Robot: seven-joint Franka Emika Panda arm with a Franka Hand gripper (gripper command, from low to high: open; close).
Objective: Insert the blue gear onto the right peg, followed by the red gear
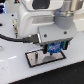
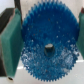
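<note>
Blue gear (image 2: 47, 47), wide, flat and toothed with a small centre hole, is seen clamped between the gripper (image 1: 54, 48) pads (image 2: 10, 42), at centre frame just above the grey plate (image 1: 46, 58) on the white table (image 1: 20, 70).

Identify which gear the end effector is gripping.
The blue gear, wide and toothed, clamped in the end effector between its green pads; no other gear is visible.
</note>
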